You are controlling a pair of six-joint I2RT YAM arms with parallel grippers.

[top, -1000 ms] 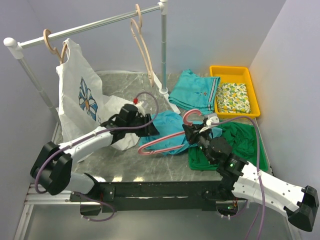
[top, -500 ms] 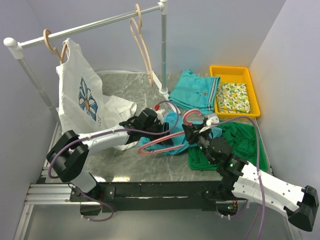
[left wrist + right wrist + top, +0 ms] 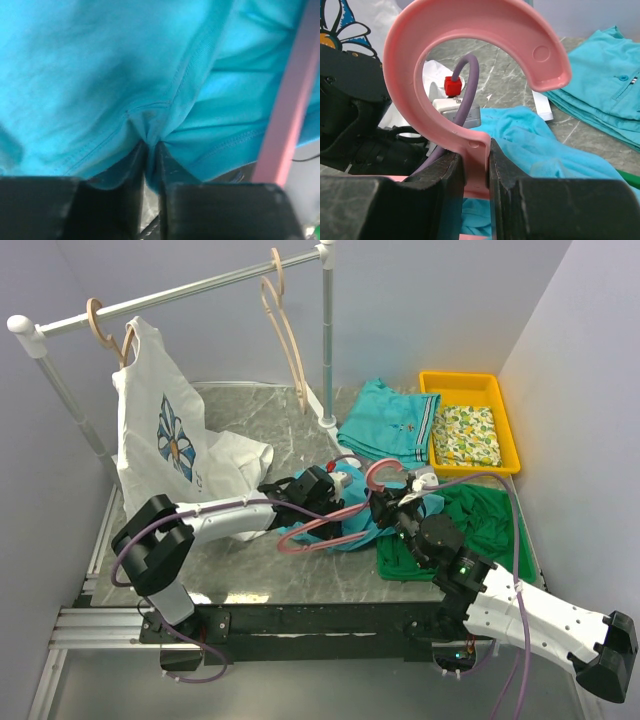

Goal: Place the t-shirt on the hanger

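We find the left gripper [image 3: 151, 147] closed to a narrow gap on a pinched fold of the plain turquoise-blue cotton t-shirt [image 3: 100, 65]. A stitched seam runs into the pinch, and fabric fills nearly the whole left wrist view. A pink bar crosses the right edge of that view, just beside the cloth.

We find the right gripper [image 3: 476, 155] clamped on the neck of the thin pink plastic hanger [image 3: 480, 20], directly below its rounded hook. The hook stands upright above the fingers, with its open end towards the right of that view.

From above, the two grippers sit close together at mid-tabletop. The hanger's triangular frame extends left from the right gripper, lying over the t-shirt. The t-shirt lies bunched on the grey marbled tabletop [image 3: 240, 570] beneath and around the frame. We cannot tell whether any part of the frame is inside the garment.

Beside the right arm lies a dark green garment [image 3: 490, 515], touching the t-shirt's right edge. Behind it rests a folded teal garment with a striped edge [image 3: 385, 425], next to a yellow plastic tray [image 3: 470, 380] holding lemon-print fabric [image 3: 465, 435]. At the rear, a metal rail [image 3: 200, 288] carries a bare beige hanger [image 3: 285, 330] and a white top with a blue flower print [image 3: 165, 435].
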